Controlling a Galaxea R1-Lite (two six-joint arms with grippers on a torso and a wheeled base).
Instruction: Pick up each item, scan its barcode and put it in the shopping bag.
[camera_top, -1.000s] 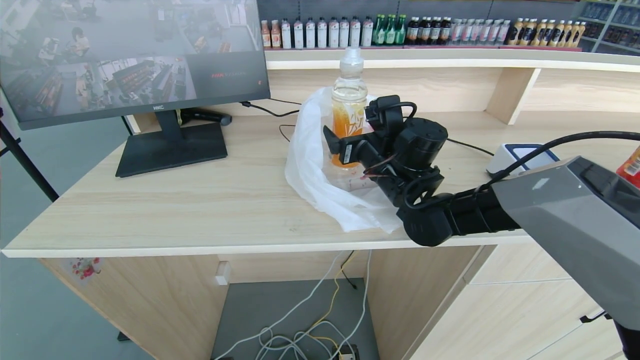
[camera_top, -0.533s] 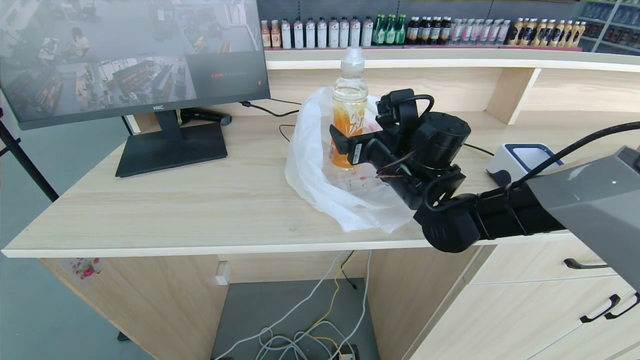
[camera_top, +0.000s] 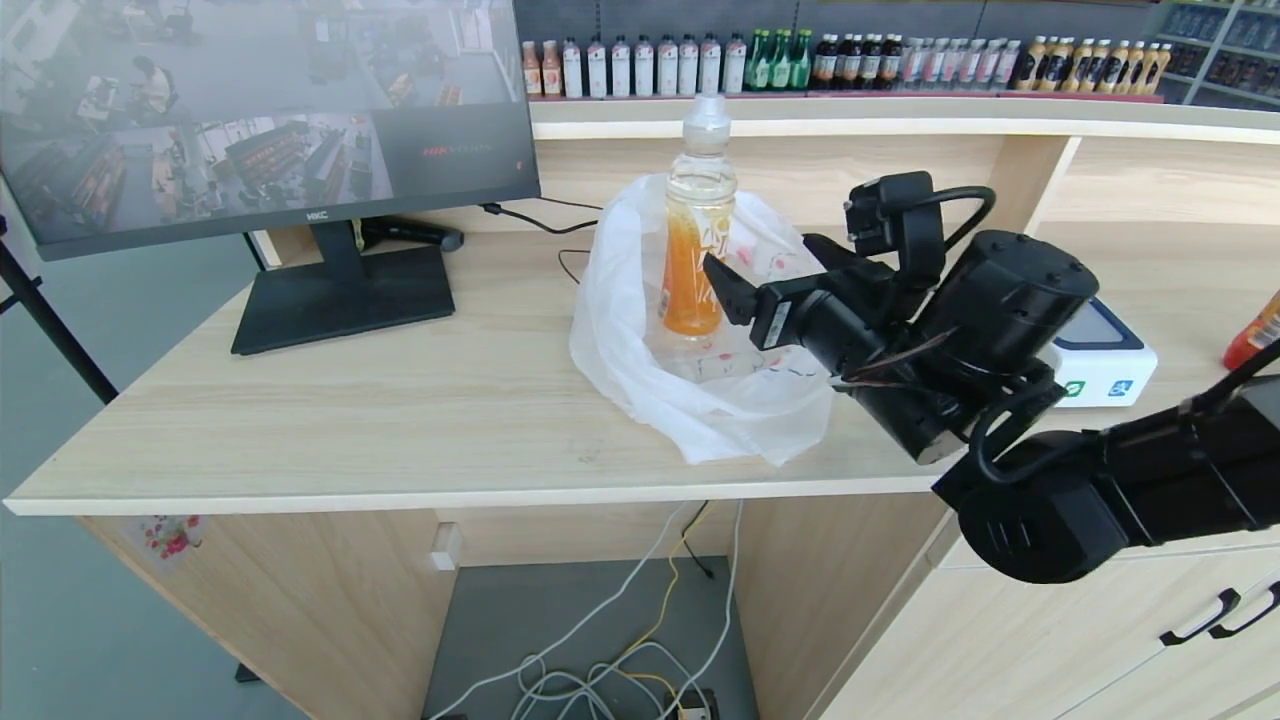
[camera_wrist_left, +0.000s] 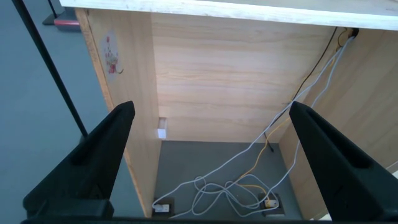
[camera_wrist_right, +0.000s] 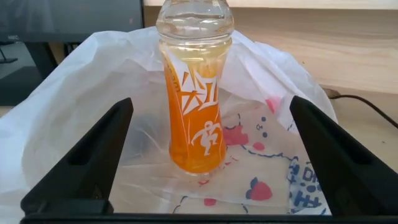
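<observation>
Countertop (camera_top: 400, 400) shopping bag (camera_top: 620, 340) leaves the bottle (camera_top: 697, 250) in view down to its base; right pincer (camera_top: 765, 264) and left pincer (camera_wrist_left: 211, 109) gape empty.

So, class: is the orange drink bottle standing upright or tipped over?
Upright: the orange drink bottle stands cap up inside the shopping bag.

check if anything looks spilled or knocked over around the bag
Nothing stands out. The bottle stands upright inside the shopping bag on the counter, cap on, no liquid around it. The right claw is open and apart from it.

Right gripper (camera_top: 762, 262) is held out level, fingers (camera_top: 738, 290) spread wide; left gripper (camera_wrist_left: 208, 155) hangs low, fingers (camera_wrist_left: 93, 162) likewise apart.
</observation>
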